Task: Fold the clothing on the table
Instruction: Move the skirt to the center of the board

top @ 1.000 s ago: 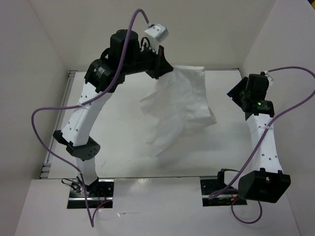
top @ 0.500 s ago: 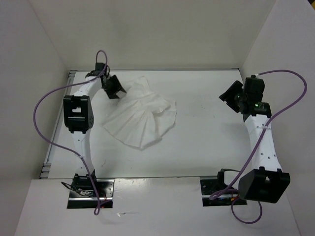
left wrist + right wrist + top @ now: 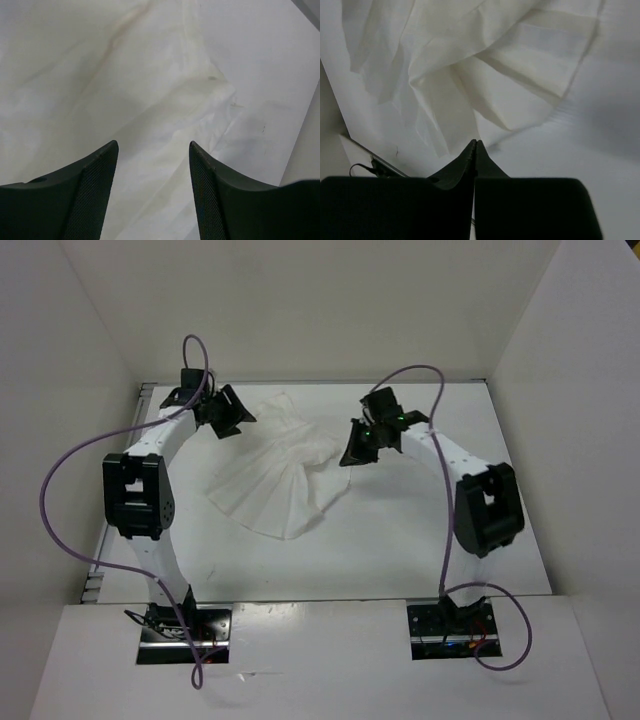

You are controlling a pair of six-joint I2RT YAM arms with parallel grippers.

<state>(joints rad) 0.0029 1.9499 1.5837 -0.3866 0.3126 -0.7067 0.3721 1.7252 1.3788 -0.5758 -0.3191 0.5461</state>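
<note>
Right gripper (image 3: 475,146), shut w/ nothing btwn its tips, sits at the hem of the clothing (image 3: 283,478), spread on the table (image 3: 430,540) far-left, while left gripper (image 3: 152,152) hangs wide over the top, so open it first, then pinch the hem low & flat.

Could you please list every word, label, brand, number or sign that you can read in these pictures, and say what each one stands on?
There are none to read.
The white garment, the table and the walls carry no writing.
The left gripper and the right gripper show only plain black fingers.
Any markings on the arm bases are too small to read.
</note>
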